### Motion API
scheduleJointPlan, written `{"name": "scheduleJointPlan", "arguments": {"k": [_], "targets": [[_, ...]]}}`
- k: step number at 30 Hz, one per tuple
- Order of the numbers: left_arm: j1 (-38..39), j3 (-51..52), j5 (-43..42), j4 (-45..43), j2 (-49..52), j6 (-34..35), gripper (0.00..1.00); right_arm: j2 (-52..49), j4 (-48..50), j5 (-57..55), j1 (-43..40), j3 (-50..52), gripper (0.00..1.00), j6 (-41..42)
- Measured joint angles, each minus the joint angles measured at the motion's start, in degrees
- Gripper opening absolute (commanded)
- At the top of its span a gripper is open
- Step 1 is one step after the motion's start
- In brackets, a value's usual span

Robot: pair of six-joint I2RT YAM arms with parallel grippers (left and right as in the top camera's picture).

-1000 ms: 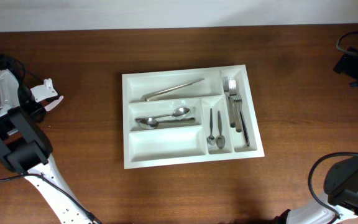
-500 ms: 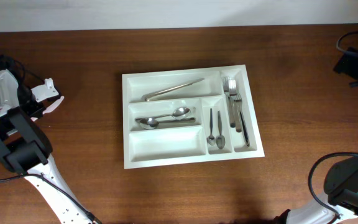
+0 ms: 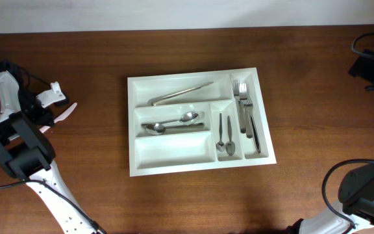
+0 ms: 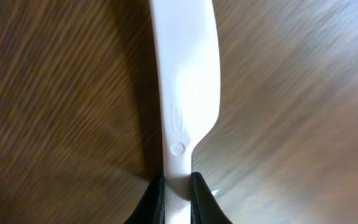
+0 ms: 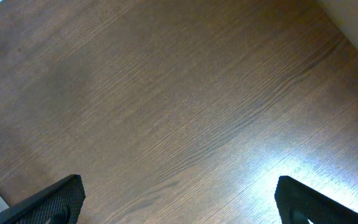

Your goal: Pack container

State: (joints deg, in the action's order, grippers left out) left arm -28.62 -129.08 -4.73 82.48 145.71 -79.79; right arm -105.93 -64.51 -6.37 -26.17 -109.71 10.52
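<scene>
**Container (image 3: 174, 149) mid-table, plastic knife pinched thin: slip risk**

Container sits about the middle of the table (image 3: 304, 188), well apart from both my arms. My L gripper (image 4: 178, 200), near the table's left edge, is clamped narrow on the handle of a white plastic knife (image 4: 188, 74), with the blade sticking out past my fingertips (image 4: 157, 202). My R gripper (image 5: 182, 205), over bare wood by the far right corner, stands wide w/ nothing between the jaws.

What could go wrong, as I judge it:
- The grip is high on the handle and most of the length hangs free. A quick swing could pivot the knife in the pinch, or it could slide out.
- The knife looks smooth, glossy and light, so there's little friction and it may bounce on release.
- The free end could catch the container's rim or a divider and flex.
- A knock may shove the container itself, since it looks like light plastic on slick wood.

Materials and shapes: the knife is moulded plastic, flat, w/ one curved edge tapering to a slim neck and a small round stamp. The container is white, rectangular, w/ thin walls. Spoons (image 3: 174, 122), forks (image 3: 242, 97) and a long metal piece (image 3: 182, 93) lie in it, all shiny metal. The wide compartment nearest the table's front edge is bare. The table is dark wood grain w/ a slight sheen.
</scene>
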Motion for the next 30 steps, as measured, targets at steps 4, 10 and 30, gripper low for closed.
{"name": "scheduleJointPlan", "arguments": {"k": [4,10,30], "targets": [[0.1,-5.6,-3.1,3.7,0.7,2.9,0.02,0.0,0.0,0.0,0.0,0.0,0.99,0.0],[0.5,-15.4,-5.9,12.1,0.7,5.5,0.01,0.0,0.0,0.0,0.0,0.0,0.99,0.0],[31.5,-22.3,-4.9,13.8,-20.6,7.9,0.02,0.0,0.0,0.0,0.0,0.0,0.99,0.0]]}}
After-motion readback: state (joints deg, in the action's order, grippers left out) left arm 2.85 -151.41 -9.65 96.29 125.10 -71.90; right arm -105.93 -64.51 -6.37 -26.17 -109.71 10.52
